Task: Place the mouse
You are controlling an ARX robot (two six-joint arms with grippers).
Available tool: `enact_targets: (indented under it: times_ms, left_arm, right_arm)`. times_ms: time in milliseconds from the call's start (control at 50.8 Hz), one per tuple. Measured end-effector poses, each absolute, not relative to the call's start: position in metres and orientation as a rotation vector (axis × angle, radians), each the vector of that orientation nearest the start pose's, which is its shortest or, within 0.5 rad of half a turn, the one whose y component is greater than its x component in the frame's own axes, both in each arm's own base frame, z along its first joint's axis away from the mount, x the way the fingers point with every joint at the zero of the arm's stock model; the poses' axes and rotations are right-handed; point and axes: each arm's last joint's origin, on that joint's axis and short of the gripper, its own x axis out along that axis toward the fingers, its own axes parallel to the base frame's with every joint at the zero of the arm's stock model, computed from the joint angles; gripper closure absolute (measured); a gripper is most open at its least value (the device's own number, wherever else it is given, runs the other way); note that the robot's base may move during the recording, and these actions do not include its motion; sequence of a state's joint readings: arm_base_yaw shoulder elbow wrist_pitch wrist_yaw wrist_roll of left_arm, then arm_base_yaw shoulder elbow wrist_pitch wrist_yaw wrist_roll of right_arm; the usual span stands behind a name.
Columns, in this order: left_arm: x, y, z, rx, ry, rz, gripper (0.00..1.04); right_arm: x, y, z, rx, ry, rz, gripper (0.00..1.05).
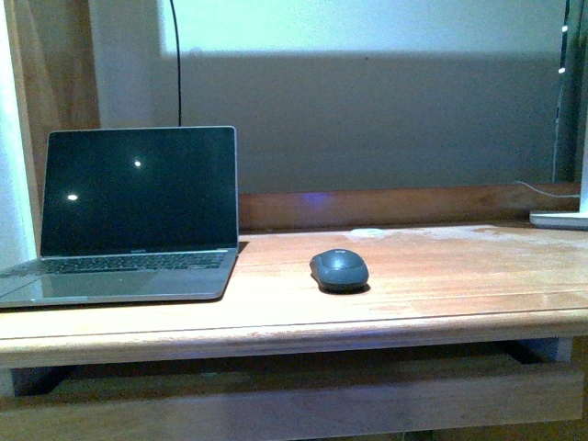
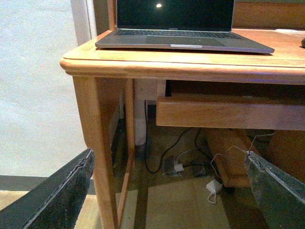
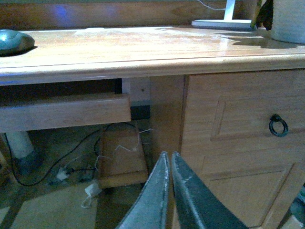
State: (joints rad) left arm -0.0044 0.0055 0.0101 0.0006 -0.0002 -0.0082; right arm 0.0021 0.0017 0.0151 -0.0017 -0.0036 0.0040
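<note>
The mouse point(image 1: 339, 269), a small dark grey oval with a scroll wheel, rests on the wooden desk point(image 1: 441, 276) just right of the open laptop point(image 1: 138, 211). Its edge also shows in the right wrist view point(image 3: 14, 42) on the desktop. Neither arm appears in the front view. My left gripper point(image 2: 169, 160) hangs below the desk's front corner, open wide, with nothing between its fingers point(image 2: 62, 195). My right gripper point(image 3: 169, 157) is shut, empty, low in front of the desk's drawer unit, well below the mouse.
A white lamp base point(image 1: 560, 219) stands at the back right of the desk. A drawer front with a ring pull point(image 3: 278, 126) is beside my right gripper. Cables and plugs point(image 2: 190, 167) lie on the floor under the desk. A pull-out shelf point(image 2: 228, 112) sits beneath the desktop.
</note>
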Motion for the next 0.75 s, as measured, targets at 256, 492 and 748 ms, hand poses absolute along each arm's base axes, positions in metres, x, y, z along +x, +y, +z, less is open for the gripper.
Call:
enact_targets:
  times_ms: [256,492,748]
  left_arm:
    - [0.0974,-0.0004,0.1666,-0.008,-0.005,-0.004,0.08]
    - [0.0974,-0.0004,0.1666,-0.008,-0.005,-0.004,0.08]
    - [0.0974,-0.0004,0.1666,-0.008,-0.005,-0.004,0.08]
  right_arm:
    - [0.0969,0.0003,0.1683,0.004,-0.012,0.005,0.45]
    - [0.0969,0.0003,0.1683,0.004,-0.012,0.005,0.07]
    - [0.0969,0.0003,0.1683,0.004,-0.012,0.005,0.07]
